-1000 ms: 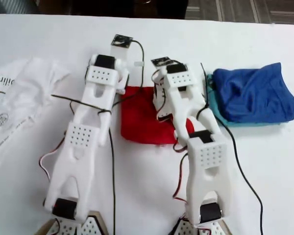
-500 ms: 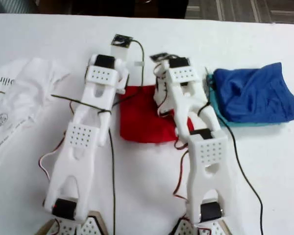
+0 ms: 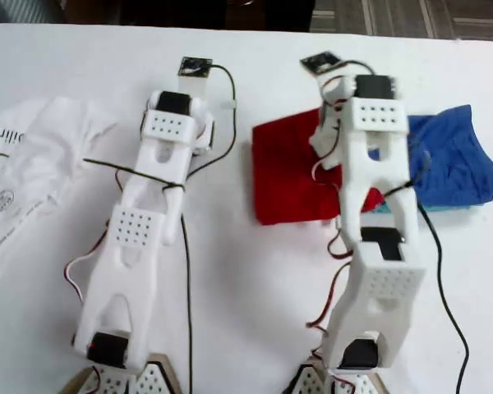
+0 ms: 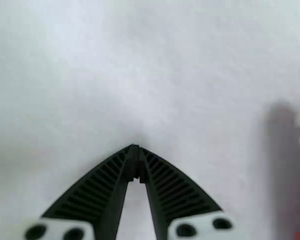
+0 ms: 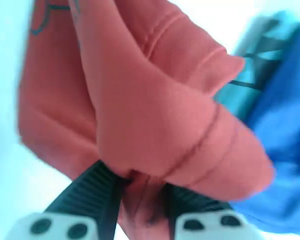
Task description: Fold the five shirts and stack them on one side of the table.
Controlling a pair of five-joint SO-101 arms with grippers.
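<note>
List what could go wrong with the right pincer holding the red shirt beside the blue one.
1. The red shirt is bunched in the right pincer; its fold may come apart when set down.
2. The arm overlaps the blue shirt and could shove it off the teal shirt beneath.

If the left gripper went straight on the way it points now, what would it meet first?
Probably the bare white table: the shut left gripper points at it and nothing lies between. How far off the surface is, I cannot tell.
</note>
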